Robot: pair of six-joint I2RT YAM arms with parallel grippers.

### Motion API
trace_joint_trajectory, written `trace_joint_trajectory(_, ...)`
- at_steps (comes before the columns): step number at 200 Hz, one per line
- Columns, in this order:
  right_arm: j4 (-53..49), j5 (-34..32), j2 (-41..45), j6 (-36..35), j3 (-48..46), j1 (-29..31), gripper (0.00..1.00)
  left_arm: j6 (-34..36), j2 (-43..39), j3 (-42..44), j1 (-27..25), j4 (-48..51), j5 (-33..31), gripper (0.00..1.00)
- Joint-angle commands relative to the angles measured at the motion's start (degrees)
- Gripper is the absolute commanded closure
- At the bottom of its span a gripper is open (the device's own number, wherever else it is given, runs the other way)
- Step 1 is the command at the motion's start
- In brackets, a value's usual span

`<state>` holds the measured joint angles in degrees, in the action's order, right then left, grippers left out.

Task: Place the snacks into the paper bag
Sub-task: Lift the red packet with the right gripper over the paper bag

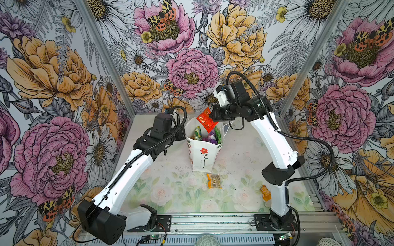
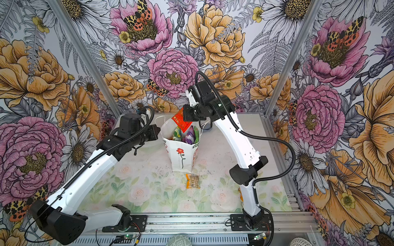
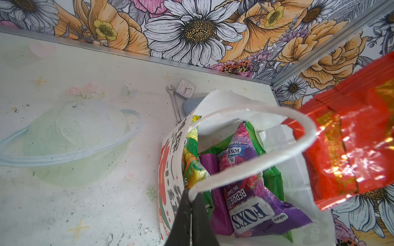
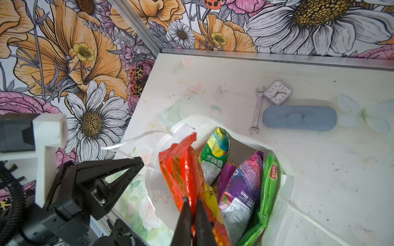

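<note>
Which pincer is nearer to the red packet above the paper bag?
Right. The right pincer is shut on the red packet, holding it over the paper bag; the left pincer grips the bag's cord handle, apart from it.

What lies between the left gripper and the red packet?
The open mouth of the paper bag: the white cord handle, pinched by the left gripper, arcs toward the red packet over a purple Fox's bag. The left wrist view shows it.

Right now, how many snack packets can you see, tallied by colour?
Green packets: 2, in the paper bag
Purple packets: 2, in the bag
Red packet: 1, held by the right hand
Orange packets: 2, on the table
Total: 7
</note>
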<state>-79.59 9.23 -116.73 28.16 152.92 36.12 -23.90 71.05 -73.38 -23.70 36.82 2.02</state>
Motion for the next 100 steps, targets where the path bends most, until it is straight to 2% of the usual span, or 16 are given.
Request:
trace_joint_trajectory(1,-0.25,-2.80,-1.37,-1.82,-1.45,1.19,1.00,-0.40,-0.61,-2.11,0.85,-3.75,0.18,1.00)
trace_joint_trajectory(100,-0.13,-1.55,-5.95,-3.23,-4.47,7.01,1.00,-0.27,-0.66,-2.12,0.98,-3.73,0.30,1.00)
